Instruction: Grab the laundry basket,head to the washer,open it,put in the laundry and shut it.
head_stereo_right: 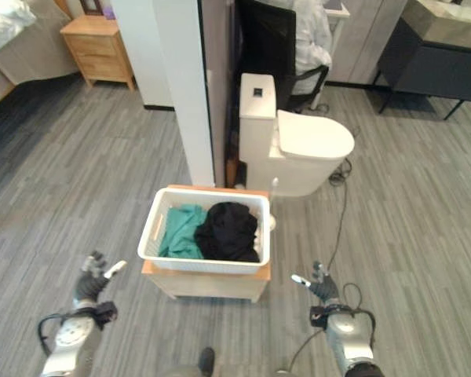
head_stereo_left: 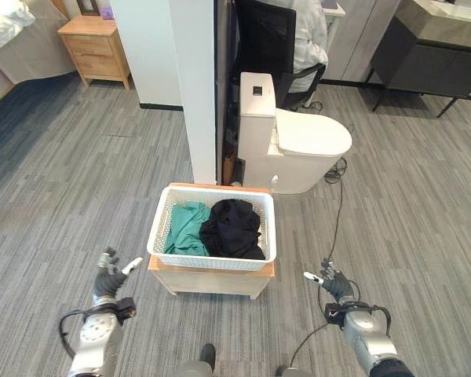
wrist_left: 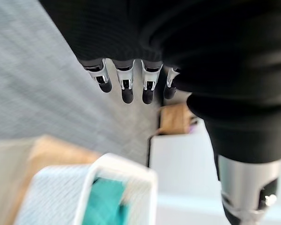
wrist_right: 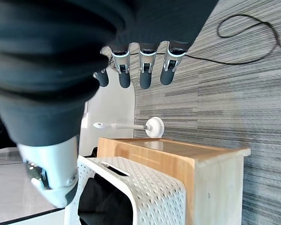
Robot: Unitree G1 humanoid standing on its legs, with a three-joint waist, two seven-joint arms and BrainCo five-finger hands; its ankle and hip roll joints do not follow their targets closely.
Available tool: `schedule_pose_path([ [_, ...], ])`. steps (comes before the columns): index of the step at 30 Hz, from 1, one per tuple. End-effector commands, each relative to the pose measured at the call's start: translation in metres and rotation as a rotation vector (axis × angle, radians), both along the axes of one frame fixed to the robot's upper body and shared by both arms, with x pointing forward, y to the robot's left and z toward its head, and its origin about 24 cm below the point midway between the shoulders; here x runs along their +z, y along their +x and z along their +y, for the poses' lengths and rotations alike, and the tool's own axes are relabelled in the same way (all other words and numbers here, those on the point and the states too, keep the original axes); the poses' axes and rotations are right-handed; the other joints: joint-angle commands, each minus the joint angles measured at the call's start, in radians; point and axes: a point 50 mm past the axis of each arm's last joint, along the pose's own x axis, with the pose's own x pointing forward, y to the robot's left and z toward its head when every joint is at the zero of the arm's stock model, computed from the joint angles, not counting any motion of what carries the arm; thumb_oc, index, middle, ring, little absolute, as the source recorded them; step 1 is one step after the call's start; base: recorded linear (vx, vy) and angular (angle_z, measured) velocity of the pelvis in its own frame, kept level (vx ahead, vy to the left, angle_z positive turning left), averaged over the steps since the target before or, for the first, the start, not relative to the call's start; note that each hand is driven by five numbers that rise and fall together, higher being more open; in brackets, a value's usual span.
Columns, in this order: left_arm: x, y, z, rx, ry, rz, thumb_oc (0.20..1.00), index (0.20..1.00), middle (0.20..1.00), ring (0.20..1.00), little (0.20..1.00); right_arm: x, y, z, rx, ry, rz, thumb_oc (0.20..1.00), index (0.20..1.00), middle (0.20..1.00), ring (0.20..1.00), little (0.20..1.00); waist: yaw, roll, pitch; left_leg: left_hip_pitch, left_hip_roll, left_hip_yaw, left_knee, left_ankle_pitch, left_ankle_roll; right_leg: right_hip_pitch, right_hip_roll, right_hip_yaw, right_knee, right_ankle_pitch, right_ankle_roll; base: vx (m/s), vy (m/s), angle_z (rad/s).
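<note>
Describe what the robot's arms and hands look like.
Both arms are silver-grey metal. The left hand and right hand each have a dark ribbed cover over the wrist and back, with silver fingers ending in dark rounded tips and a thumb set apart.

Grey plank floor (head_stereo_left: 78, 181), white toilet (head_stereo_left: 298, 145), wooden nightstand (head_stereo_left: 96, 49).

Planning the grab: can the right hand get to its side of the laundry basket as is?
Probably yes. The right hand, fingers open, hangs beside the laundry basket on its wooden stand, with just bare floor between. The toilet sits behind, out of the way.
</note>
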Motion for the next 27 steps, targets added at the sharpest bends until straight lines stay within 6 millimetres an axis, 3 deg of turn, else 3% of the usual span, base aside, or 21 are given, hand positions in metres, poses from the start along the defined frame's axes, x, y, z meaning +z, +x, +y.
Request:
schedule_pose_path([
  [1,0.054,0.013,0.014,0.030,0.190,-0.217,1.000,1.000,1.000,1.000,1.000,0.019,0.014,-0.007,0.009,-0.034,-0.090,1.000,1.000,1.000,1.000,1.000,0.000,-0.029,0.005,-0.016,-0.004,0.016,0.090,-0.087,-0.056,-0.015,0.041,-0.069,-0.097,0.145,-0.017,0.18,-0.045,0.10],
  [4,0.070,0.026,0.008,-0.029,0.276,-0.238,1.000,1.000,1.000,1.000,1.000,0.016,0.001,-0.015,0.000,-0.034,-0.078,1.000,1.000,1.000,1.000,1.000,-0.015,-0.039,0.006,0.012,-0.016,-0.009,0.112,-0.125,-0.068,0.039,0.070,-0.036,-0.106,0.113,-0.038,0.22,-0.078,0.39],
  [7,0.069,0.031,0.002,-0.092,0.285,-0.205,1.000,1.000,1.000,1.000,1.000,0.019,-0.006,-0.026,-0.018,-0.042,-0.076,1.000,1.000,1.000,1.000,1.000,-0.030,-0.039,-0.012,0.004,-0.010,-0.028,0.160,-0.140,-0.091,0.057,0.089,-0.038,-0.102,0.094,-0.065,0.16,-0.118,0.45],
  [8,0.069,0.034,-0.001,-0.121,0.275,-0.191,1.000,1.000,1.000,1.000,1.000,0.022,-0.006,-0.029,-0.020,-0.042,-0.081,1.000,1.000,1.000,1.000,1.000,-0.033,-0.040,-0.007,-0.030,-0.005,-0.036,0.250,-0.156,-0.109,0.071,0.094,-0.046,-0.104,0.083,-0.079,0.06,-0.143,0.47],
  [9,0.067,0.035,-0.003,-0.139,0.257,-0.177,1.000,1.000,1.000,1.000,1.000,0.026,-0.004,-0.031,-0.016,-0.042,-0.093,1.000,1.000,1.000,1.000,1.000,-0.032,-0.039,0.009,-0.088,0.001,-0.049,0.369,-0.142,-0.123,0.081,0.101,-0.041,-0.106,0.079,-0.095,-0.02,-0.120,0.41],
  [11,0.062,0.040,-0.006,-0.149,0.211,-0.158,1.000,1.000,1.000,1.000,1.000,0.034,0.005,-0.034,-0.004,-0.054,-0.115,1.000,1.000,1.000,1.000,1.000,-0.021,-0.033,0.036,-0.174,0.015,-0.091,0.486,-0.108,-0.141,0.100,0.117,-0.030,-0.123,0.072,-0.111,-0.03,-0.021,0.20],
  [13,0.061,0.042,-0.008,-0.156,0.190,-0.154,1.000,1.000,1.000,1.000,1.000,0.036,0.008,-0.037,-0.005,-0.061,-0.115,1.000,1.000,1.000,1.000,1.000,-0.024,-0.032,0.034,-0.175,0.039,-0.095,0.429,-0.119,-0.141,0.112,0.116,-0.030,-0.139,0.068,-0.103,0.09,0.065,-0.12],
  [14,0.062,0.042,-0.007,-0.179,0.203,-0.128,1.000,1.000,1.000,1.000,1.000,0.040,0.011,-0.041,-0.012,-0.064,-0.120,1.000,1.000,1.000,1.000,1.000,-0.019,-0.024,0.019,-0.162,0.099,-0.107,0.277,-0.082,-0.141,0.129,0.117,-0.023,-0.159,0.057,-0.089,0.17,0.141,-0.08],
  [15,0.059,0.043,-0.006,-0.185,0.219,-0.094,1.000,1.000,1.000,1.000,1.000,0.041,0.012,-0.042,-0.018,-0.066,-0.122,1.000,1.000,1.000,1.000,1.000,-0.009,-0.015,0.019,-0.162,0.121,-0.120,0.197,-0.032,-0.144,0.138,0.116,-0.017,-0.157,0.050,-0.086,0.24,0.200,0.06],
  [17,0.053,0.042,-0.002,-0.185,0.248,-0.031,1.000,1.000,1.000,1.000,1.000,0.041,0.013,-0.040,-0.009,-0.071,-0.111,1.000,1.000,1.000,1.000,1.000,-0.010,0.004,0.004,-0.125,0.129,-0.138,0.102,-0.016,-0.148,0.144,0.114,0.001,-0.145,0.034,-0.082,0.18,0.198,0.12],
  [22,0.053,0.050,0.006,-0.206,0.354,0.087,1.000,1.000,1.000,1.000,1.000,0.053,0.028,-0.030,0.023,-0.090,-0.142,1.000,1.000,1.000,1.000,1.000,-0.008,0.012,-0.005,-0.092,0.101,-0.084,0.057,-0.010,-0.138,0.133,0.068,0.013,-0.153,0.056,-0.060,0.07,0.180,-0.29],
  [27,0.101,0.093,0.013,-0.158,0.499,0.027,1.000,1.000,1.000,1.000,1.000,0.091,0.067,0.011,0.182,-0.119,-0.272,1.000,1.000,1.000,1.000,1.000,-0.007,0.009,0.076,-0.166,0.070,-0.033,0.058,-0.005,-0.118,0.009,0.031,0.044,-0.137,0.098,-0.039,-0.18,0.101,-0.25],
])
